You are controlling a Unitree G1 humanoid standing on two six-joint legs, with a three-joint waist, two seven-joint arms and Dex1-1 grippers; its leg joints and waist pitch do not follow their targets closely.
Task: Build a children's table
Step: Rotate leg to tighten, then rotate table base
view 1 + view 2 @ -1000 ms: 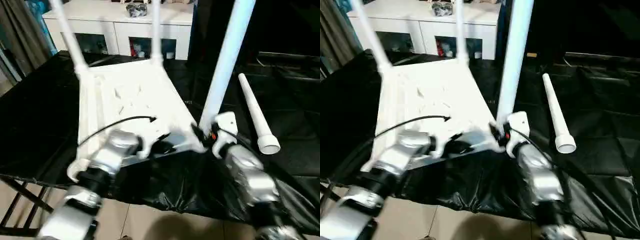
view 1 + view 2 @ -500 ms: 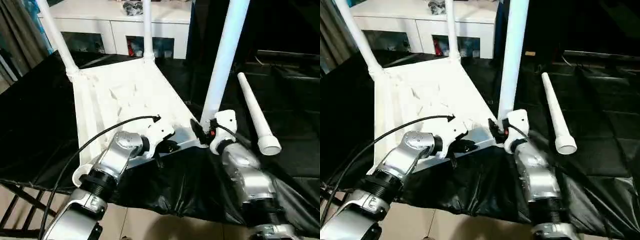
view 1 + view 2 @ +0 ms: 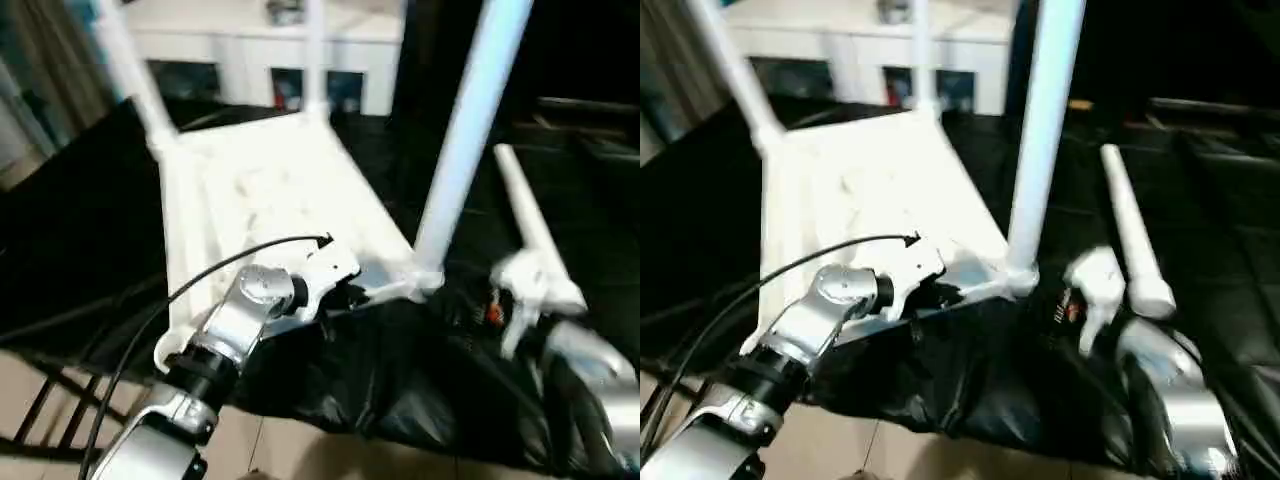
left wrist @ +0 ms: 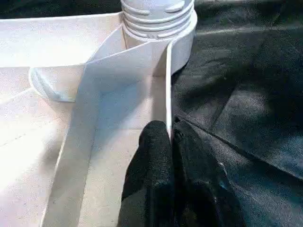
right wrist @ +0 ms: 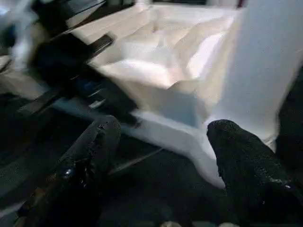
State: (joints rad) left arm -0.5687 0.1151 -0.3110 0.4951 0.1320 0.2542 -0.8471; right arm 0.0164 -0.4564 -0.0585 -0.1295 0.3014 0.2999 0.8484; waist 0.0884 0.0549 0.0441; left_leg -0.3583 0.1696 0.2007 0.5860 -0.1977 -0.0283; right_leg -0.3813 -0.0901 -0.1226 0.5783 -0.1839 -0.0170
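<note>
The white plastic rectangular children's table (image 3: 270, 190) lay upside down on the black-covered tabletop (image 3: 70, 230), ribbed underside up, with three long white tubular legs (image 3: 470, 120) standing in its corner sockets and a fourth loose white leg (image 3: 525, 215) lying on the black cover beside it. The left tool (image 4: 170, 142) was pinched shut on the thin white rim wall near the corner socket. The right tool (image 5: 161, 137) stood wide apart and empty, just beside the nearest upright leg.
</note>
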